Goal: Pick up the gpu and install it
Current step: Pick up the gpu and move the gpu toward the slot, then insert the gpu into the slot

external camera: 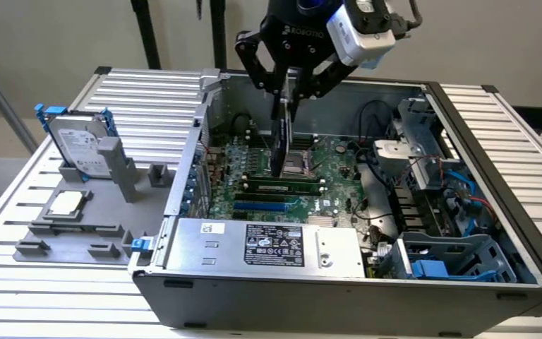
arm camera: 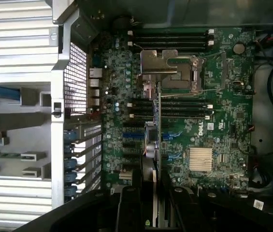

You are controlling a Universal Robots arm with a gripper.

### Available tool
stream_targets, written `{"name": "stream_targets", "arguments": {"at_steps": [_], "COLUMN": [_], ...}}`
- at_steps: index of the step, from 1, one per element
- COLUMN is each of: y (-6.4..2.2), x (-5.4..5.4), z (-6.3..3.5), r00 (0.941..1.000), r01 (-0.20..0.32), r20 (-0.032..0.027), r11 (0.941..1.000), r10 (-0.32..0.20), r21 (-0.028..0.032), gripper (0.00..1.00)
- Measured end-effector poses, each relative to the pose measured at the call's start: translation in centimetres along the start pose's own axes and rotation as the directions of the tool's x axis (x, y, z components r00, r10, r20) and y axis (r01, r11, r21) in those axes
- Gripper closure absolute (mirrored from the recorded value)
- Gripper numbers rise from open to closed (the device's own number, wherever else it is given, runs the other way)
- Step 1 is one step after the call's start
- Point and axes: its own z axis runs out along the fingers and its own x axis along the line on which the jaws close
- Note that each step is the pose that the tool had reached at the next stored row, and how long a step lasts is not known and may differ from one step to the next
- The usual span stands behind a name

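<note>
Gripper [arm camera: 154, 205], jaws part-closed, pinches gpu [external camera: 282, 141] by its top edge; card hangs upright, edge-down, over motherboard [external camera: 337, 164] inside open PC case [external camera: 252, 300], prob. so connector meets slots [external camera: 263, 206] squarely.

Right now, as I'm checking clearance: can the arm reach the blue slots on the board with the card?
Probably yes: the gripper holds the card on edge over the open case, and nothing lies across the blue slots.
</note>
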Motion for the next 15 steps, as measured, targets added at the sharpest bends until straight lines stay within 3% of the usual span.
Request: {"name": "stream_targets", "arguments": {"at_steps": [6, 15], "y": [0.16, 0.17], "x": [-2.2, -2.5], "z": [0.89, 1.24], "r00": [1.0, 0.9999], "r01": [-0.007, -0.01], "r20": [0.0002, -0.0026], "r11": [1.0, 0.9999], "r10": [0.007, 0.01], "r21": [-0.0007, -0.0009], "gripper": [0.73, 0.73]}}
